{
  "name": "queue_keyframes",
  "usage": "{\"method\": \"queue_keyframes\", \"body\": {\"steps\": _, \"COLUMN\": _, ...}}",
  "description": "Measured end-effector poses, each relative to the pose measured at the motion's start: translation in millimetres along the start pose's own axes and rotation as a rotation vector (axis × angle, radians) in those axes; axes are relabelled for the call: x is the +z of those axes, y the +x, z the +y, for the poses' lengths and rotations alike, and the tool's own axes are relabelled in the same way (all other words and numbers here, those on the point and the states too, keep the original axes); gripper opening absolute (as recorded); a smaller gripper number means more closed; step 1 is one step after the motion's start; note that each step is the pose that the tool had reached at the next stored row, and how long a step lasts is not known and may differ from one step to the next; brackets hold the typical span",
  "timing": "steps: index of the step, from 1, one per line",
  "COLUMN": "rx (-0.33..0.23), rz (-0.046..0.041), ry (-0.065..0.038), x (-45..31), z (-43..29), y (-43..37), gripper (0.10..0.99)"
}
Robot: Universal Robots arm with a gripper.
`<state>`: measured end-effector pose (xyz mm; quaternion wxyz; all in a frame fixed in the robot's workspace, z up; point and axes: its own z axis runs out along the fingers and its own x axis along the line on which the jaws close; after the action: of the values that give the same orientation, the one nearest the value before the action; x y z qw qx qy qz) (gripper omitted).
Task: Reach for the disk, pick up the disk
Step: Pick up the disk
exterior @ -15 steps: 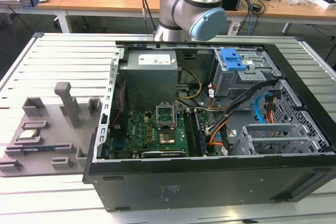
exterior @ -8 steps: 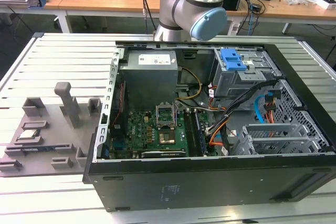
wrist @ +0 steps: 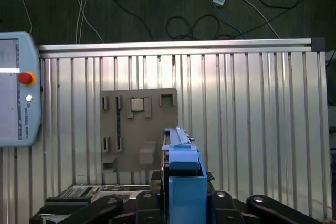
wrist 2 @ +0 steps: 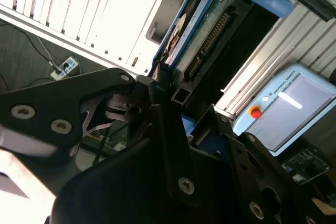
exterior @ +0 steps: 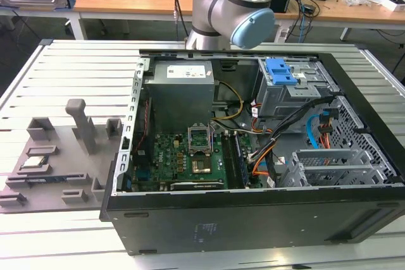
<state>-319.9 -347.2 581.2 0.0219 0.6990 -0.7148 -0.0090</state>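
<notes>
Disk: one (wrist: 184, 177), held edge-on between the fingers, clear of the table, blue rail toward the first wrist view's camera.
Fingers: two (wrist 2: 167, 119), closed on the disk's flat faces; gripping the broad sides likely keeps it from twisting.
Arm: one (exterior: 234, 11), upper centre of the exterior view.
Table: one (exterior: 69, 67), ribbed metal.
Case: one (exterior: 253, 219), open, so its parts can be reached.
Tray: one (exterior: 57, 178), low at the exterior view's left, slotted to seat parts.
Chip: one (wrist: 137, 104), on the tray.
</notes>
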Motion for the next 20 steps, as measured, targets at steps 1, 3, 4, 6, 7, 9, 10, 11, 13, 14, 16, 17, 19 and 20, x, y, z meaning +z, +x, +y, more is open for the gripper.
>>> {"method": "queue_keyframes", "body": {"steps": 1, "rx": 0.000, "rz": -0.0001, "ry": 0.000, "x": -0.2, "z": -6.8, "y": -0.2, "gripper": 0.365}}
{"method": "queue_keyframes", "body": {"steps": 3, "rx": 0.000, "rz": 0.0000, "ry": 0.000, "x": -0.8, "z": -17.8, "y": -0.7, "gripper": 0.365}}
{"method": "queue_keyframes", "body": {"steps": 4, "rx": 0.000, "rz": -0.0001, "ry": 0.000, "x": -1.0, "z": -22.3, "y": -1.0, "gripper": 0.365}}
{"method": "queue_keyframes", "body": {"steps": 6, "rx": 0.000, "rz": -0.0001, "ry": 0.000, "x": -1.3, "z": -30.4, "y": -1.5, "gripper": 0.365}}
{"method": "queue_keyframes", "body": {"steps": 7, "rx": 0.000, "rz": -0.0001, "ry": 0.000, "x": -1.4, "z": -33.4, "y": -1.6, "gripper": 0.365}}
{"method": "queue_keyframes", "body": {"steps": 9, "rx": 0.000, "rz": -0.0001, "ry": 0.000, "x": -1.7, "z": -40.0, "y": -1.9, "gripper": 0.365}}
{"method": "queue_keyframes", "body": {"steps": 10, "rx": 0.000, "rz": -0.0001, "ry": 0.000, "x": -2.0, "z": -46.0, "y": -2.3, "gripper": 0.365}}
{"method": "queue_keyframes", "body": {"steps": 11, "rx": 0.000, "rz": -0.0001, "ry": 0.000, "x": -2.2, "z": -49.3, "y": -2.5, "gripper": 0.365}}
{"method": "queue_keyframes", "body": {"steps": 13, "rx": 0.000, "rz": -0.0001, "ry": 0.000, "x": -2.6, "z": -61.0, "y": -3.1, "gripper": 0.365}}
{"method": "queue_keyframes", "body": {"steps": 14, "rx": 0.000, "rz": -0.0001, "ry": 0.000, "x": -3.0, "z": -68.3, "y": -3.5, "gripper": 0.365}}
{"method": "queue_keyframes", "body": {"steps": 16, "rx": 0.000, "rz": -0.0001, "ry": 0.000, "x": -3.3, "z": -75.9, "y": -3.9, "gripper": 0.365}}
{"method": "queue_keyframes", "body": {"steps": 17, "rx": 0.000, "rz": 0.0000, "ry": 0.000, "x": -3.6, "z": -81.8, "y": -4.3, "gripper": 0.365}}
{"method": "queue_keyframes", "body": {"steps": 19, "rx": 0.000, "rz": -0.0001, "ry": 0.000, "x": -3.8, "z": -88.3, "y": -4.7, "gripper": 0.365}}
{"method": "queue_keyframes", "body": {"steps": 20, "rx": 0.000, "rz": -0.0001, "ry": 0.000, "x": -4.1, "z": -93.7, "y": -5.0, "gripper": 0.365}}
